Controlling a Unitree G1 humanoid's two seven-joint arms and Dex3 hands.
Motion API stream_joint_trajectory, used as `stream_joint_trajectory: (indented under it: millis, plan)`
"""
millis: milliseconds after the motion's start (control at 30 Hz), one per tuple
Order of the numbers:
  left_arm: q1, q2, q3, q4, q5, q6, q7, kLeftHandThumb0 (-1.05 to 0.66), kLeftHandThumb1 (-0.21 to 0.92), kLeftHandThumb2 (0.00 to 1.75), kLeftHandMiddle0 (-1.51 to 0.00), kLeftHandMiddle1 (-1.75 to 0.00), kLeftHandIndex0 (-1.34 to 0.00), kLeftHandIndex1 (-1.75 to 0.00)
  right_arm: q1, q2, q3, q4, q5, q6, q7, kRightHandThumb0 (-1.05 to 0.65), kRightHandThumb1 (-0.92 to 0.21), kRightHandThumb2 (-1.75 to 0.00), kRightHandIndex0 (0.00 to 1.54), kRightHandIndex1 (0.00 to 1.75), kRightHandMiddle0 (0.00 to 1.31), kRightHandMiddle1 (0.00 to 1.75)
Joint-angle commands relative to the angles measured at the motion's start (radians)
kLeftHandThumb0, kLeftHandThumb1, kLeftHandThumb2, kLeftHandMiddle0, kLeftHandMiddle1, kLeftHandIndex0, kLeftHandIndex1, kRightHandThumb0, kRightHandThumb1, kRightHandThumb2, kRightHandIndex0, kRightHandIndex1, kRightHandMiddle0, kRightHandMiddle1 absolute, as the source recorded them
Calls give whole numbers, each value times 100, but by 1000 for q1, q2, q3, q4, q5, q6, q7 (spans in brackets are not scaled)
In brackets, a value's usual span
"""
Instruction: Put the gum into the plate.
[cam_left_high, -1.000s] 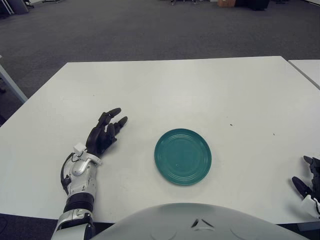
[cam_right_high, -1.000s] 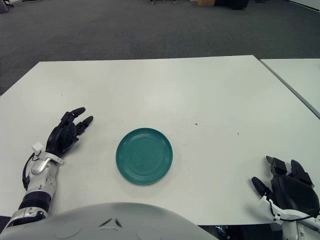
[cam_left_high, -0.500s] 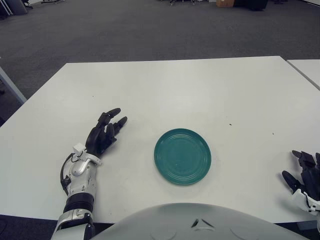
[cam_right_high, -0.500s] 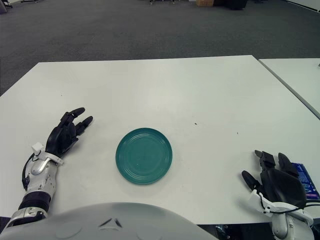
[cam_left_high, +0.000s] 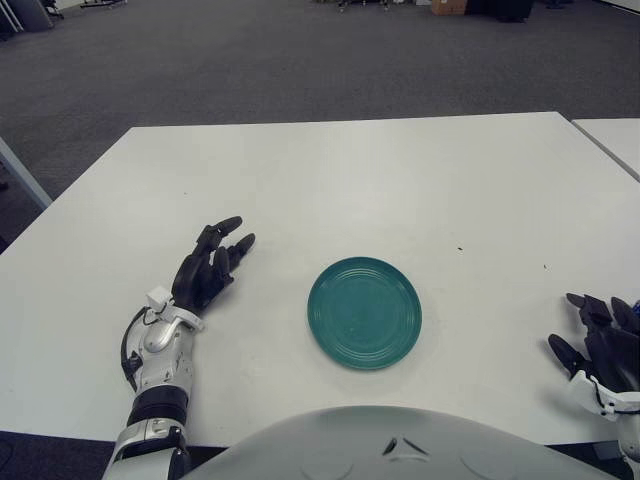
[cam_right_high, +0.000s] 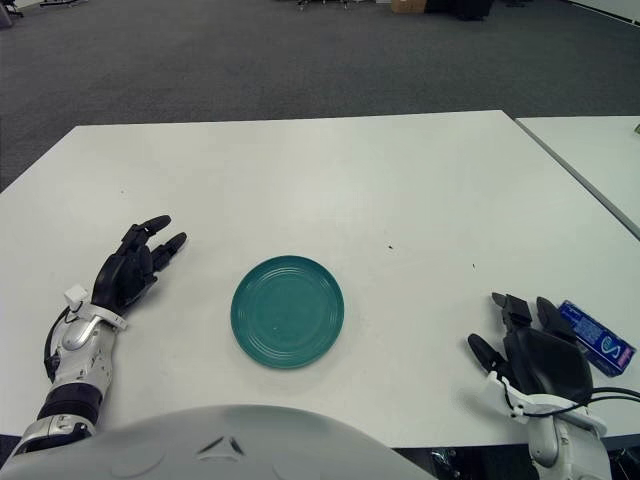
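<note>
Left eye view
Plate: the teal plate (cam_left_high: 364, 312) lies bare near the middle of the white counter (cam_left_high: 350, 170), between the two hands; nothing is in it, so the task looks not yet begun.
Left hand: the left hand (cam_left_high: 205, 270) shows well to the left of the plate, fingers loosely apart and holding nothing; it seems to have no part in this step.
Right hand: the right hand (cam_left_high: 600, 350) sits at the near right edge of the frame, fingers spread and empty.
Gum: barely shown here, only a sliver of blue at the frame's right border.

Right eye view
Gum: the blue gum (cam_right_high: 595, 337) pack lies flat on the counter just beside the right hand (cam_right_high: 535, 350), on its outer side, well apart from the plate (cam_right_high: 288, 311).
Right hand placing: fingers apart next to the pack, likely readied to close on it; whether they touch it I cannot tell.
Next need: grasping the flat pack, then carrying it left to the plate.
</note>
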Motion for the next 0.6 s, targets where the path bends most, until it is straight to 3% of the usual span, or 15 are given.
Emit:
stream_joint_trajectory:
  millis: [0,300,567]
  plan:
    - [21,-9,-7,21,10,25,5,-88,92,81,-54,-3,0,-84,1,48,76,35,-12,10,68,-97,-92,-91,24,0,0,56]
    - [18,-11,-8,25,13,24,8,-88,92,81,-54,-3,0,-84,-92,70,161,24,-69,60,92,-97,-92,-92,24,0,0,57]
    - [19,-13,-9,24,14,23,8,-88,92,81,-54,-3,0,-84,-134,73,221,49,-95,55,69,-98,-92,-92,26,1,0,59]
